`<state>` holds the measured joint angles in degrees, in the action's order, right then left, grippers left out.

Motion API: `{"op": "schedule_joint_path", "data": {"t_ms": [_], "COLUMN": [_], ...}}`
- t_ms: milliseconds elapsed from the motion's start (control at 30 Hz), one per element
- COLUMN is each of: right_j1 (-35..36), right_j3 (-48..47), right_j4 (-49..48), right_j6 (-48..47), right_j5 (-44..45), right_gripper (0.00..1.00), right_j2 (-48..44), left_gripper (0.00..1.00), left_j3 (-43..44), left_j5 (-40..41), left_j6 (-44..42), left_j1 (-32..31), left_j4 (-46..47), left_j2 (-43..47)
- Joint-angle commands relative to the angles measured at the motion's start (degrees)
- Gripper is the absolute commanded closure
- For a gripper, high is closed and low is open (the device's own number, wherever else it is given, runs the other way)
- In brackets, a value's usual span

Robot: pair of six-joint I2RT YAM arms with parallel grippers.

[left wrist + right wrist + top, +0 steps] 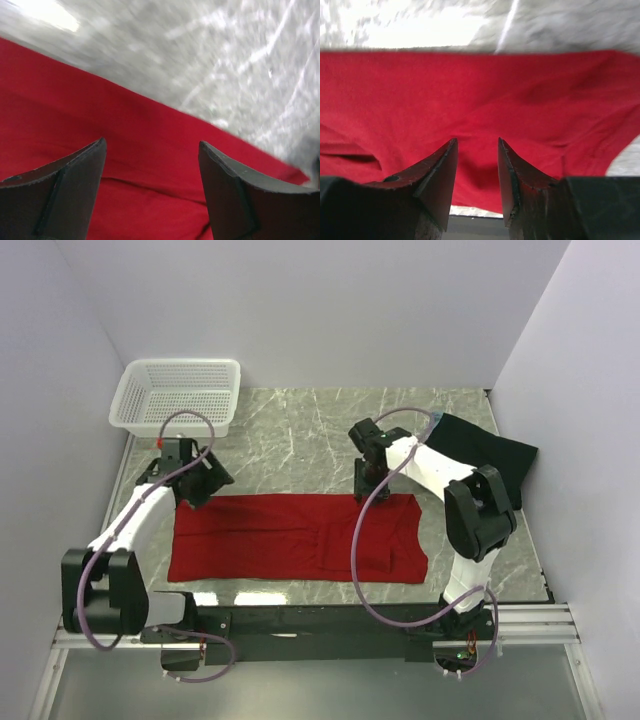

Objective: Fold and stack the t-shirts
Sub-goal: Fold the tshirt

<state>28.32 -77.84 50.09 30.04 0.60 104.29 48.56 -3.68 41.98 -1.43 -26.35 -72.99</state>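
A bright red t-shirt lies flat on the marble table, folded into a long band running left to right. My left gripper hovers over its far left corner. In the left wrist view the gripper is open, with only red cloth below the fingers. My right gripper is at the far edge of the red shirt, right of its middle. Its jaws stand apart, open, above the cloth, with nothing between them. A black t-shirt lies at the back right, partly under the right arm.
A white mesh basket stands at the back left corner. Walls close in the table on the left, back and right. Bare marble shows behind the red shirt, and a narrow strip runs in front of it.
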Motion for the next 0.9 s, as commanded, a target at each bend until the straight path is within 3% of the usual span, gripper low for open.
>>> {"op": "schedule_joint_path", "data": {"t_ms": [0,200,467,667,867], "right_j1": [1.7,2.6,2.4,2.5,1.6], "right_j3": [-0.3,-1.7,-6.7,-15.4,-31.5], "right_j4": [0.0,-1.3,0.0,3.7,9.4], "right_j6": [1.3,1.8,0.8,-0.5,-2.0], "right_j5": [-1.8,-4.0,-3.3,-2.1,-0.7], "right_gripper": [0.55,0.56,0.57,0.59,0.59], "right_j2": [0.7,5.7,13.3,20.3,28.5], "left_gripper": [0.2,0.19,0.16,0.14,0.14], "left_j3": [-2.2,-6.6,-6.9,-8.0,-7.4], "left_j5": [-7.6,-10.7,-5.2,-4.5,-4.8], "left_j6": [1.6,2.2,3.0,3.9,3.6], "left_j1": [-1.2,-1.2,-1.0,0.1,0.1], "left_j4": [5.5,6.6,-2.5,-5.6,-8.5], "left_j2": [-3.4,-8.0,-7.7,-3.5,-0.1]}}
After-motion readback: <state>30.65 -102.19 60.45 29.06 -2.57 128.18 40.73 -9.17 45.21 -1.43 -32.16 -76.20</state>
